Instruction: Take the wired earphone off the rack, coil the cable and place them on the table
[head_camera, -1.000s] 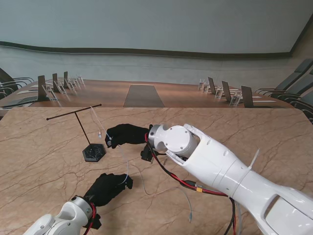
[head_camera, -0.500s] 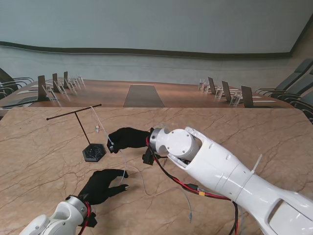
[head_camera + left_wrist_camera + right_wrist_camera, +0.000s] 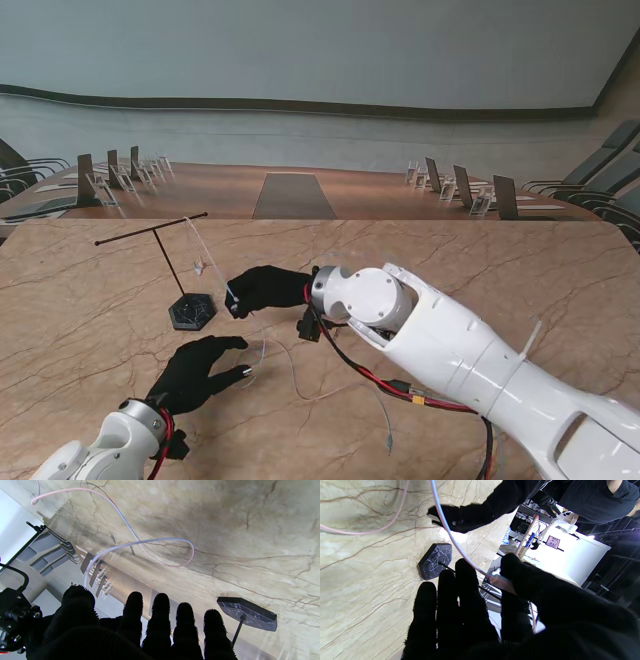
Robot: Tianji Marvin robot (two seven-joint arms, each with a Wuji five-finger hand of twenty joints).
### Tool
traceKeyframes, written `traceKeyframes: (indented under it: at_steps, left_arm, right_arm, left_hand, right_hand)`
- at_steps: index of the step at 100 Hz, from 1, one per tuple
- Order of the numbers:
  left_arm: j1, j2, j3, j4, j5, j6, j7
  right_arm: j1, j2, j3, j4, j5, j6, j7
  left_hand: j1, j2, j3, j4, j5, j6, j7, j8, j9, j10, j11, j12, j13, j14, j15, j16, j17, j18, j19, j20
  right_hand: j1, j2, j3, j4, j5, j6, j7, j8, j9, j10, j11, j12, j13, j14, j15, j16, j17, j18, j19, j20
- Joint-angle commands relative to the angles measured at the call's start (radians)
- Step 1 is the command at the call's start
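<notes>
The thin black T-shaped rack (image 3: 170,262) stands on its hexagonal base (image 3: 191,311) at the left. The white earphone cable (image 3: 210,256) runs from the crossbar down to my right hand (image 3: 265,287), which pinches it between thumb and fingers (image 3: 510,580). One earbud (image 3: 199,267) dangles beside the post. The remaining cable (image 3: 293,372) loops over the table to its plug (image 3: 388,440). My left hand (image 3: 195,372) lies nearer to me with fingers spread and holds nothing. In the left wrist view a cable loop (image 3: 150,545) lies beyond the straight fingers (image 3: 160,615).
The marble table (image 3: 90,310) stretches wide around the rack. My right arm (image 3: 450,340) crosses the middle with red and black wires hanging under it. Rows of seats and name stands lie beyond the far edge.
My left hand has opened, its fingers now straight, and has slid left, away from the cable. My right hand has shifted slightly right and nearer, still pinching the cable.
</notes>
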Motion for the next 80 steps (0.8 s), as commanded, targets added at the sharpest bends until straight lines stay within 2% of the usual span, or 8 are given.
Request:
traceKeyframes:
  at_steps: [1,25,43,80]
  left_arm:
    - [0.009,-0.005,-0.005,0.000,-0.003,-0.001,0.006]
    - [0.000,-0.011,-0.023,0.011,-0.046,-0.011,0.015]
    - [-0.012,-0.017,-0.036,0.024,-0.110,-0.020,0.017]
    - [-0.040,-0.028,-0.056,0.050,-0.190,-0.079,0.039]
  right_arm:
    - [-0.010,0.007,-0.001,-0.012,-0.008,0.001,0.004]
    - [-0.025,0.028,0.005,-0.034,-0.033,0.004,0.023]
    - [-0.042,0.041,0.013,-0.051,-0.048,0.016,0.032]
    - [-0.053,0.050,0.003,-0.062,-0.059,0.032,0.045]
  left_hand:
    - [0.009,0.055,-0.015,0.009,-0.022,0.003,-0.034,-0.011,-0.032,-0.032,-0.031,-0.019,-0.030,-0.037,-0.029,-0.023,-0.015,-0.029,-0.032,0.001]
    - [0.003,0.101,-0.031,-0.003,-0.005,0.008,-0.058,-0.034,-0.019,-0.033,-0.046,-0.041,-0.029,-0.046,-0.072,-0.066,-0.015,-0.035,-0.092,-0.006]
    - [-0.086,0.118,-0.038,-0.004,-0.003,0.019,-0.084,-0.055,-0.036,-0.021,-0.066,-0.059,-0.047,-0.045,-0.104,-0.096,-0.018,-0.045,-0.163,-0.032]
    - [-0.242,0.133,-0.041,-0.007,0.014,0.039,-0.135,-0.089,-0.023,-0.001,-0.098,-0.080,-0.034,-0.027,-0.132,-0.115,0.006,-0.042,-0.237,-0.025]
  right_hand:
    - [0.050,0.010,0.087,0.049,0.101,-0.125,0.127,0.084,0.028,0.030,0.030,-0.004,0.031,-0.004,0.026,0.010,0.004,0.005,0.042,-0.016]
    - [0.052,0.011,0.084,0.055,0.100,-0.124,0.126,0.089,0.028,0.035,0.036,-0.003,0.033,-0.005,0.028,0.010,0.006,0.005,0.045,-0.017]
    - [0.055,0.012,0.083,0.058,0.103,-0.119,0.127,0.090,0.029,0.043,0.043,-0.001,0.038,-0.005,0.032,0.011,0.010,0.005,0.048,-0.017]
    - [0.058,0.008,0.083,0.061,0.105,-0.114,0.129,0.088,0.032,0.051,0.054,-0.001,0.045,-0.006,0.042,0.015,0.015,0.004,0.059,-0.017]
